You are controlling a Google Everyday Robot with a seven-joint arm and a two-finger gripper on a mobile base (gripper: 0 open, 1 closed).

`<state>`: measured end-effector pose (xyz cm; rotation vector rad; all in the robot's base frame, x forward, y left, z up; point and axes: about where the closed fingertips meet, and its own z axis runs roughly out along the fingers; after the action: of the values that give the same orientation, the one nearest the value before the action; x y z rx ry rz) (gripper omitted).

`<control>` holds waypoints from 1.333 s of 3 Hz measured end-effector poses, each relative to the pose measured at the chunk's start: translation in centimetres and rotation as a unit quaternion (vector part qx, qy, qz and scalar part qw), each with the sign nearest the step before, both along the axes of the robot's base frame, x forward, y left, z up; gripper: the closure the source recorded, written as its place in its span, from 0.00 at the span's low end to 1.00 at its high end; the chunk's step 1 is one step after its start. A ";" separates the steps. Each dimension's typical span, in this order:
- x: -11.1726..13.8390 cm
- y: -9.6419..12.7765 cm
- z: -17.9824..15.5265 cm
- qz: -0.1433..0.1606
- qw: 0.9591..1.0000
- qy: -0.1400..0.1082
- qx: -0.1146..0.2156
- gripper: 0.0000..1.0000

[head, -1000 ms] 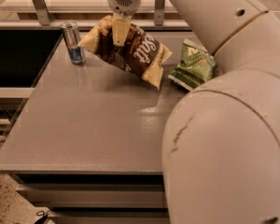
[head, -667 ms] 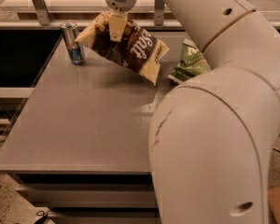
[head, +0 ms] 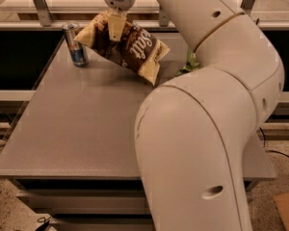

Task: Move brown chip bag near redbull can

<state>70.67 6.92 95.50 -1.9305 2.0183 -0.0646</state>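
Observation:
The brown chip bag hangs tilted above the far part of the grey table, its upper cream end toward the left and its lower cream end down to the right. My gripper reaches down from the top of the view and is opening on the bag's upper part. The redbull can stands upright on the table at the far left, just left of the bag's upper end.
A green bag lies at the far right, mostly hidden behind my white arm, which fills the right half of the view. A pale shelf with metal posts runs behind the table. The floor lies below the table's edges.
The bag and gripper have stayed close to the can, shifting slightly left. My arm has swung in to cover more of the right side and the green bag.

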 end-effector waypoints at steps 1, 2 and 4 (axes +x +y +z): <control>0.5 0.0 -0.6 -0.006 1.000 0.007 0.005 0.59; 0.7 0.0 -1.0 -0.010 1.000 0.014 0.010 0.36; 0.6 0.3 -1.9 -0.009 1.000 0.025 0.013 0.00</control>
<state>71.32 7.24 93.63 -1.9166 2.0584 0.0051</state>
